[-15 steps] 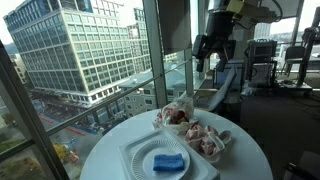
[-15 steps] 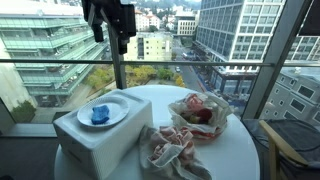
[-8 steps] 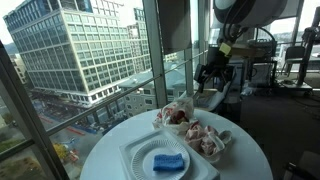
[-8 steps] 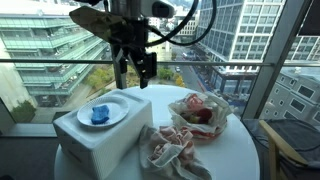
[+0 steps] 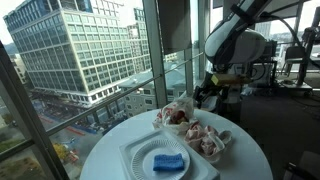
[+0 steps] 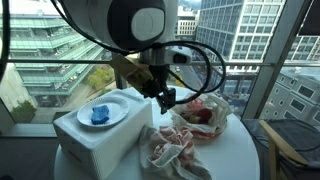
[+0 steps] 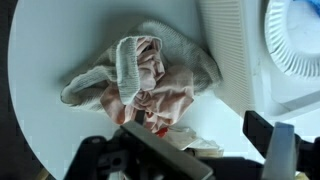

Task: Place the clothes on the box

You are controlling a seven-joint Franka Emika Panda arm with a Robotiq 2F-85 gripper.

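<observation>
Closest to the camera in an exterior view, the front bundle [image 6: 168, 150] of the clothes lies crumpled on the round white table [image 6: 238, 150]. It is white fabric with pinkish-red patches and sits just beside the box [image 6: 85, 145]. The box stands on the table at the left of that view, low, square and white, and it carries a round pale plate [image 6: 122, 106] with a blue sponge [image 6: 100, 115] on it. Just behind the front bundle lies the rear bundle [image 6: 200, 113], also on the table and close to the first; neither of the 2 bundles is on the box. Above the table, between the box and the rear bundle, hangs the end effector [image 6: 163, 98] on the robot arm [image 6: 135, 20]. It points down with its fingers spread wide apart, empty and touching no cloth. The wrist view looks straight down between the 2 dark fingers [image 7: 272, 145] onto 1 bundle heaped on the table beside the stepped rim of the box; which of the 2 it is I cannot tell. Beyond the table stands the window glass [image 6: 60, 80], and farther off, tall office buildings [image 6: 30, 45].
</observation>
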